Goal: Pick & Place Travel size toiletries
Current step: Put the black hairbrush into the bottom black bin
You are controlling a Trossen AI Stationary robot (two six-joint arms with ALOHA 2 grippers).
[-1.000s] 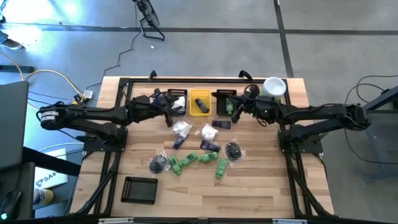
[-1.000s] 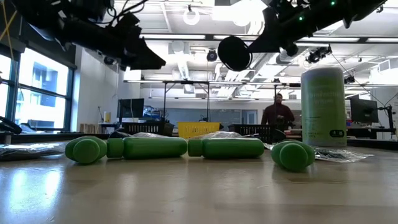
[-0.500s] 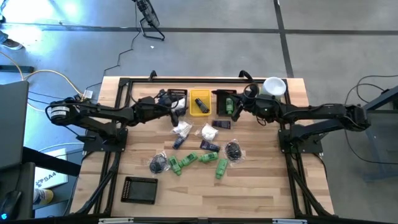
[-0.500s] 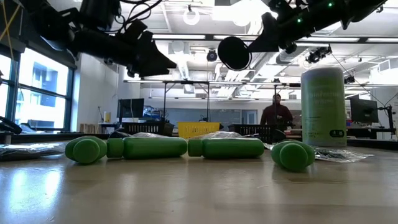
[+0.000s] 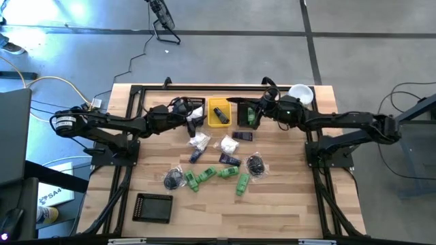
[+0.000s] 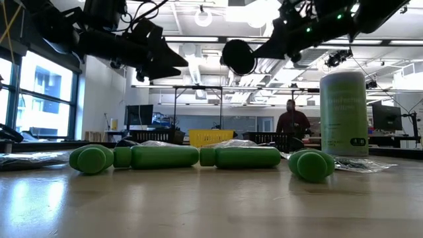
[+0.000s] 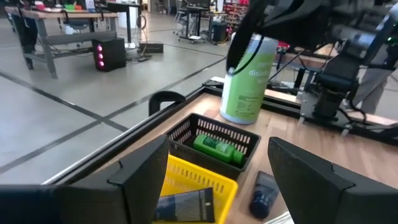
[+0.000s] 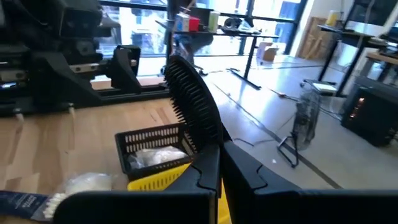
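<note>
Green bottles (image 5: 204, 175), white packets (image 5: 199, 140), dark tubes (image 5: 229, 159) and black round pieces (image 5: 255, 164) lie loose on the wooden table. At the far edge stand three small bins in a row. The left black bin (image 5: 194, 107) holds a white packet, the yellow bin (image 5: 219, 113) a dark tube, and the right black bin (image 7: 214, 134) a green bottle (image 7: 214, 148). My left gripper (image 5: 193, 117) hovers open and empty by the left black bin. My right gripper (image 8: 219, 163) is shut on a black round toothed piece (image 8: 193, 102) above the bins. My right gripper pinches the lower end (image 8: 208, 149) of the black round piece between its two fingers, which reach in about level from the table's right side. The piece stands up past the fingertips, lifted clear above the bins (image 6: 238, 56).
A big pale-green cylinder with a white lid (image 5: 300, 94) stands at the far right corner. Another black bin (image 5: 152, 207) sits near the front left. A person (image 6: 294, 122) stands in the room behind the table.
My left gripper has moved toward the far right, to the left black bin, then kept still. My right gripper has barely moved and still holds the black round piece above the bins.
</note>
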